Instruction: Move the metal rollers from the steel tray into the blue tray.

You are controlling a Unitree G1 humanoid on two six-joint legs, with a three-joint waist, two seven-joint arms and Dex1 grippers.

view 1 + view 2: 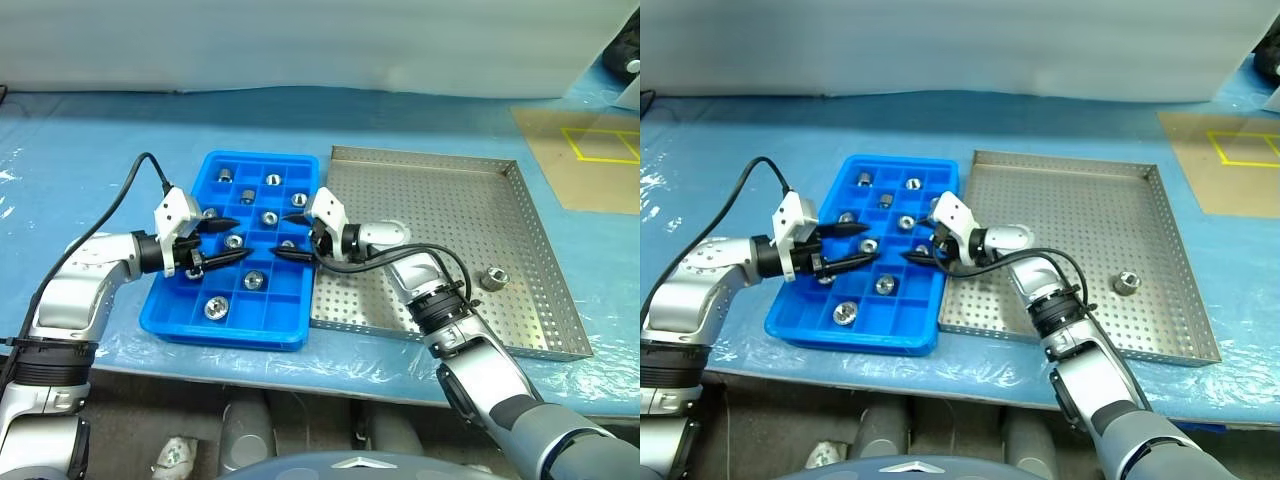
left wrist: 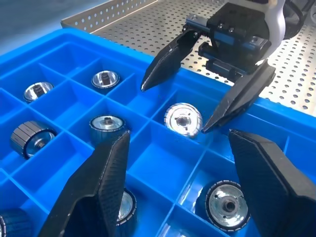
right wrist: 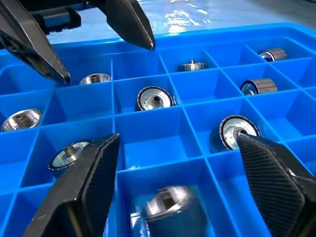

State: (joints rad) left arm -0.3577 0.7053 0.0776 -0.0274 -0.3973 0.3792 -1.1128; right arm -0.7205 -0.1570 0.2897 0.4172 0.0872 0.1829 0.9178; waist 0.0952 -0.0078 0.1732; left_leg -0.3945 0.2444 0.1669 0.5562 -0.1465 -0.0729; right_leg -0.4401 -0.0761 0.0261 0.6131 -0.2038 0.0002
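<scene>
steel tray [image 1: 500, 210]: centre-right of frame, one roller [image 1: 493, 278] near its right rim
blue tray [image 1: 200, 325]: centre-left, touching steel tray, other metal rollers [image 1: 215, 308] in compartments
right gripper [image 1: 294, 236]: jaws wide, empty, over blue tray's right edge
left gripper [image 1: 224, 241]: jaws apart, empty, over blue tray

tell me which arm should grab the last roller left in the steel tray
Right. The remaining roller lies on the steel tray, on the right arm's side. The right pincer is open over the blue tray, nearer than the left pincer.
</scene>
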